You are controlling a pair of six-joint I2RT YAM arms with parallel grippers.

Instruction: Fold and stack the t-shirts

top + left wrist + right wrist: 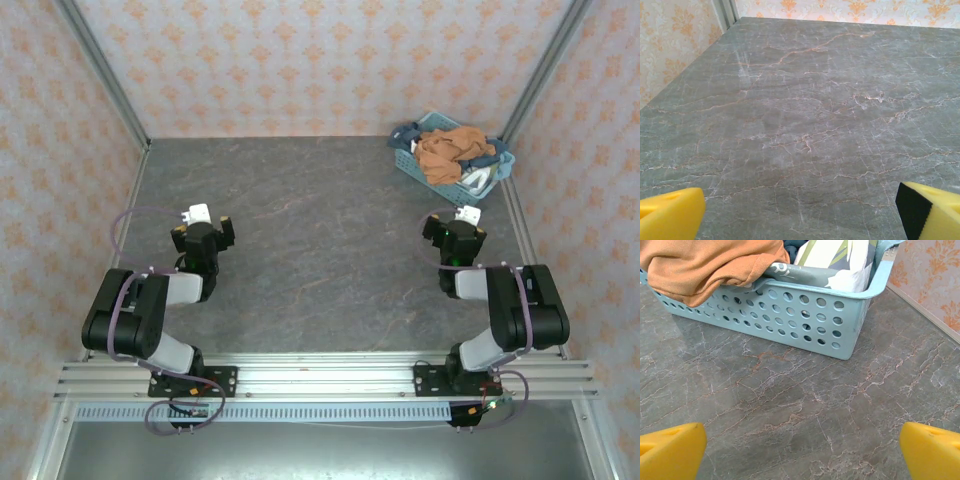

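An orange-brown t-shirt (pixel 445 152) lies crumpled on top of the pile in the light-blue basket (pixel 430 180) at the back right. It spills over the basket's near rim in the right wrist view, orange-brown t-shirt (pixel 705 265). A dark blue tee (pixel 405 133) and a white printed tee (pixel 840 260) sit beside it in the basket. My right gripper (pixel 455 222) is open just in front of the basket, nothing between its yellow fingers (pixel 670 450). My left gripper (pixel 205 225) is open over bare table at the left, yellow fingers (pixel 670 212) wide apart.
The dark marble-patterned table (pixel 320 260) spreads between the arms. Patterned walls with metal frame posts (pixel 100 70) close in the left, back and right sides. The basket (pixel 805 325) stands near the right wall.
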